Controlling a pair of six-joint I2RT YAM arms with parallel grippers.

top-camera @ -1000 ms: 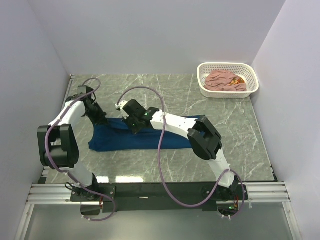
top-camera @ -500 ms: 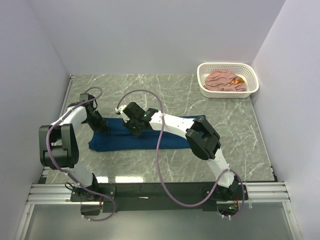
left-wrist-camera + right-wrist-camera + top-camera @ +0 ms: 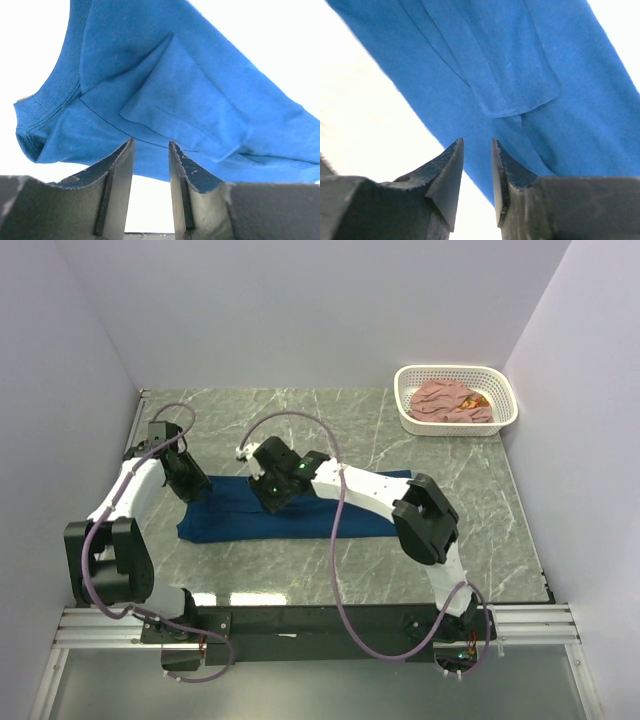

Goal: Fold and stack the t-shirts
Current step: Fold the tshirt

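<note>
The navy blue t-shirt [image 3: 300,515] lies flat on the marble table as a long folded strip, its collar end to the left. My left gripper [image 3: 195,488] hovers at that left end, its jaws parted with nothing between them [image 3: 151,145]; the blue cloth [image 3: 175,90] lies just past the fingertips. Over the strip's far edge near the middle, my right gripper [image 3: 268,498] is also open and empty [image 3: 477,142], with a folded sleeve [image 3: 520,65] ahead of it. The pink t-shirt [image 3: 450,400] sits crumpled in the basket.
A white perforated basket [image 3: 510,405] stands at the table's far right corner. White walls close in the table on three sides. The arm bases and a metal rail [image 3: 300,625] run along the near edge.
Both grippers have gone from shut to open and let go of the navy shirt. The left arm has drawn back slightly towards the near left; the shirt stays flat.
</note>
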